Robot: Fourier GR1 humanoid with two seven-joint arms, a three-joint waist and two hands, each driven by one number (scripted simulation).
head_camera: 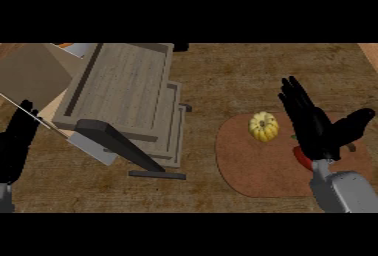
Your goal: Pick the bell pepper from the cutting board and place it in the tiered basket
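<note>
Bell pepper (301,155) mostly hidden under right hand (314,127).
Fingers straight, thumb spread, grasping nothing; left hand (16,142) rests open, far left.

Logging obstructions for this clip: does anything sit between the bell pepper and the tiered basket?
Yes. The yellow squash sits on the cutting board roughly between the red bell pepper, mostly hidden under the right hand, and the tiered basket. Otherwise only bare counter.
</note>
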